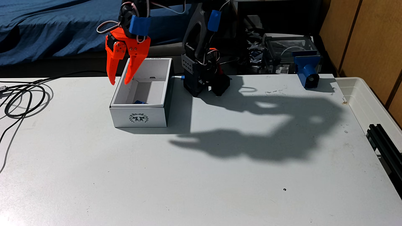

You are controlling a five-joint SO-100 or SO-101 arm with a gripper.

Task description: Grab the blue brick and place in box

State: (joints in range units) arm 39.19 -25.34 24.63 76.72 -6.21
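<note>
In the fixed view the white box (139,117) stands at the table's back left, its dark wreath emblem facing the camera. Inside it, against the near wall, a piece of the blue brick (139,102) shows; the rest is hidden by that wall. My orange gripper (120,82) hangs in the air over the box's far-left corner, fingers pointing down. It is only slightly open, with nothing between the fingertips. One fingertip is outside the box's left wall, the other over its inside.
The arm's black base (204,84) sits just right of the box. A blue clamp-like mount (307,71) stands at the back right, beside a translucent tub (374,108). Black cables (24,97) coil at the left edge. The arm's shadow falls across the table (195,173).
</note>
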